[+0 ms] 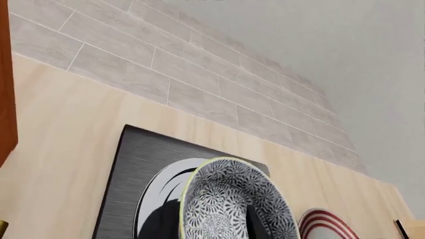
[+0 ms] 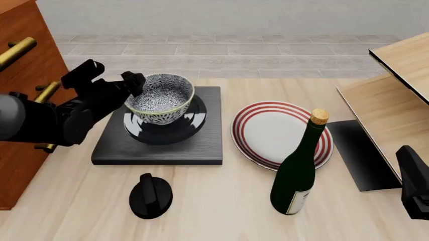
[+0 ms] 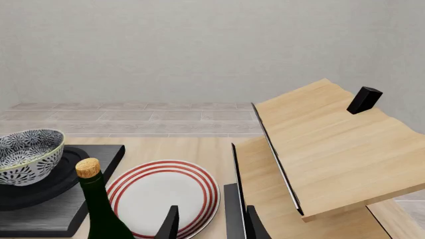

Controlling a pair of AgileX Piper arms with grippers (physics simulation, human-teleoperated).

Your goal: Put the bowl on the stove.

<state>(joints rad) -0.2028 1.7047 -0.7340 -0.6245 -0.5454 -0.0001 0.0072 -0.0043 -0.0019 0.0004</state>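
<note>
On the stove (image 2: 161, 135), a square slab of brushed black with glossy concentric rings, the bowl (image 2: 161, 98) sits tilted over the round burner, deep and rounded, crowded with blue-and-white flowers inside and out under a pale yellowish rim. My left jaws (image 2: 130, 83) are at its back-left rim, one finger against the outside; I cannot tell from here whether they clamp it or stand slack. The slab's edges keep a margin of dark surface all round the burner. Just right of it lies a flat white plate (image 2: 282, 133) with red rings, and in front of that stands a smooth dark green bottle (image 2: 298, 170) with a cork. A small black knob (image 2: 150, 195) rests on the pale wood bench (image 2: 221, 201) near the slab's front edge. My right jaws (image 3: 209, 224) stand apart, holding nothing, low beside a light wooden rack (image 3: 332, 149).
</note>
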